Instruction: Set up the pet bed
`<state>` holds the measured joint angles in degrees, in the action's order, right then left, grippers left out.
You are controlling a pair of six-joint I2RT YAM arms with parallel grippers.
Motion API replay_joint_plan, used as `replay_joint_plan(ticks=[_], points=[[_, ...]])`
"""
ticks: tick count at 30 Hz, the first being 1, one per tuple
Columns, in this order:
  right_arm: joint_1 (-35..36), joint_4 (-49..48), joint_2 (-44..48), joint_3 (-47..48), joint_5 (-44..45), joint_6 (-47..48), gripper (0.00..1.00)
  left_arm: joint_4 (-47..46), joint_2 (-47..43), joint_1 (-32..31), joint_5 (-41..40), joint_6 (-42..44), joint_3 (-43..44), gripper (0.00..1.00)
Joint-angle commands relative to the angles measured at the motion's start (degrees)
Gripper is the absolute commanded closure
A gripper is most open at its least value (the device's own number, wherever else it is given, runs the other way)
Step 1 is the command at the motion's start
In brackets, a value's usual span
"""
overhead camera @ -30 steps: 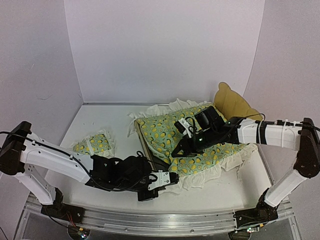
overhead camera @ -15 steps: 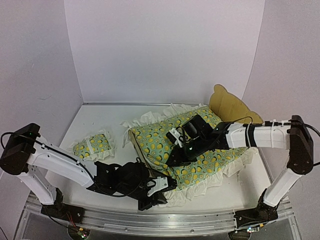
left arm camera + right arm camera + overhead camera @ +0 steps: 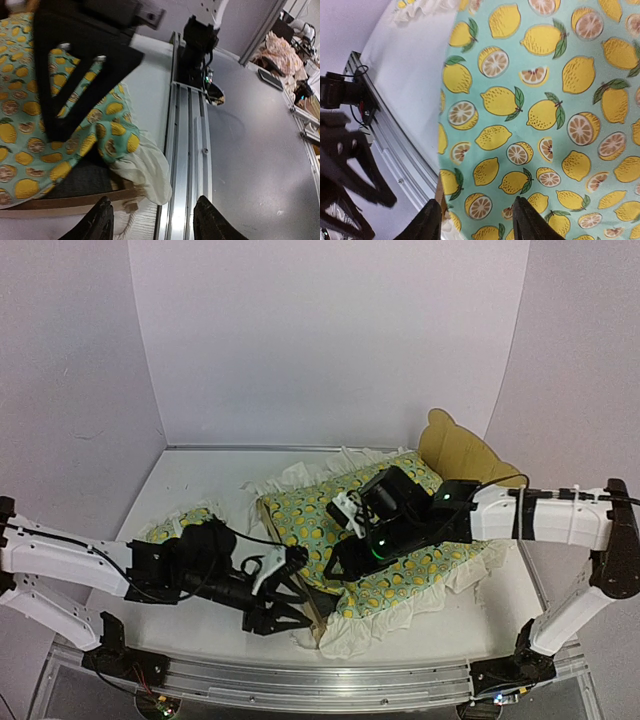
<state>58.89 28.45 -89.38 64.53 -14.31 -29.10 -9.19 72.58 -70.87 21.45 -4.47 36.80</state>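
The pet bed stands right of centre, its bear-ear headboard (image 3: 455, 445) at the far right and a plywood rail (image 3: 316, 616) at the near corner. A lemon-print quilt (image 3: 395, 530) with white ruffles covers it. My left gripper (image 3: 285, 608) is open just left of the near corner; the left wrist view shows the rail (image 3: 65, 202) and the quilt's ruffle (image 3: 145, 170) ahead of my left gripper (image 3: 155, 227), nothing between the fingers. My right gripper (image 3: 343, 558) hovers open over the quilt (image 3: 545, 100), and this right gripper (image 3: 480, 225) holds no cloth.
A small matching pillow (image 3: 185, 525) lies on the table at the left, behind my left arm. The metal base rail (image 3: 300, 680) runs along the near edge, close to the bed's corner. White walls close in the back and both sides.
Both grippers have opened and let go of the quilt. My left gripper has pulled back to the left of the bed's near corner. Bed and quilt shifted slightly left.
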Motion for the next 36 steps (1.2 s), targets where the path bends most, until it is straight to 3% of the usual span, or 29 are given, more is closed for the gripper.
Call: replay_joint_plan(ticks=[1, 7, 12, 16, 20, 23, 27, 30, 33, 36], points=[[-0.3, -0.3, 5.1, -2.0, -1.8, -1.7, 0.58, -2.5, -7.2, 5.2, 2.5, -5.9, -2.8, 0.46], [1.8, -6.3, 1.1, -4.7, -3.4, -3.1, 0.85, -3.2, -7.5, 15.6, 2.3, -15.3, -4.0, 0.49], [4.6, -11.9, -5.2, -5.7, -0.2, -6.2, 1.00, -3.2, -7.1, 21.5, -1.0, -23.9, -3.9, 0.47], [8.4, -15.6, -7.5, -6.5, 3.8, -9.8, 1.00, -3.3, -7.7, 26.6, -4.7, -30.9, -4.7, 0.44], [9.6, -14.5, -5.3, -8.0, 9.2, -11.8, 1.00, -3.2, -6.7, 29.7, -6.5, -31.0, -3.5, 0.42], [9.6, -4.1, 1.4, -3.4, 15.1, -8.2, 0.90, -3.1, -5.4, 30.9, -7.8, -29.8, -1.4, 0.39], [7.3, 13.1, 11.4, 4.2, 28.1, -4.3, 0.44, -2.8, -4.0, 32.9, -9.0, -27.6, 1.2, 0.31], [0.7, 21.7, 17.5, 6.0, 36.5, -3.0, 0.15, -2.6, -2.8, 35.2, -8.3, -25.8, 3.1, 0.28], [-9.9, 30.7, 22.4, 7.0, 43.1, -3.3, 0.02, -2.1, -0.5, 38.1, -5.3, -23.6, 6.0, 0.26], [-18.2, 38.4, 25.2, 8.0, 49.5, -4.0, 0.02, -0.2, 4.6, 40.5, -1.4, -19.2, 11.5, 0.25]])
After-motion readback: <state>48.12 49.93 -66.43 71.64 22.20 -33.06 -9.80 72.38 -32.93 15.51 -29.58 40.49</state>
